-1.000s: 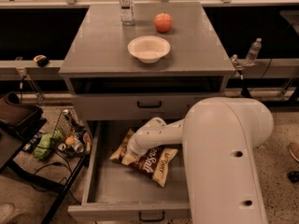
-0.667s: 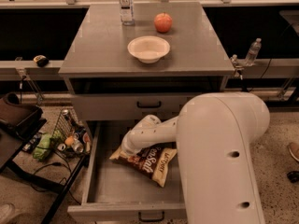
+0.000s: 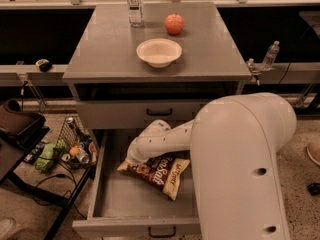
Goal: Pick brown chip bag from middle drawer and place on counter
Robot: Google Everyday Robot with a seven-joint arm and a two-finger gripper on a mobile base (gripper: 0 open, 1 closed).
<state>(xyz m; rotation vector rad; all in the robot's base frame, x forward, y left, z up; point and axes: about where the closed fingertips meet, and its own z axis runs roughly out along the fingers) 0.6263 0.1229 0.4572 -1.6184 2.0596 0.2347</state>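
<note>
The brown chip bag (image 3: 160, 174) lies flat on the floor of the open middle drawer (image 3: 117, 204), dark brown with a cream-yellow end and white lettering. My gripper (image 3: 132, 161) reaches down into the drawer from the right, at the bag's left end; my white arm hides its tips. The counter (image 3: 105, 46) is the grey top of the cabinet above.
On the counter stand a white bowl (image 3: 159, 51), a red apple (image 3: 174, 24) and a clear bottle (image 3: 134, 5). A closed shallower drawer front (image 3: 160, 113) sits above the open one. A wire basket of cans (image 3: 75, 145) stands left of the drawer. My arm's big white housing (image 3: 245, 169) fills the lower right.
My arm has shifted left inside the drawer, bringing the gripper to the bag's left end. The bag has stayed in about the same place.
</note>
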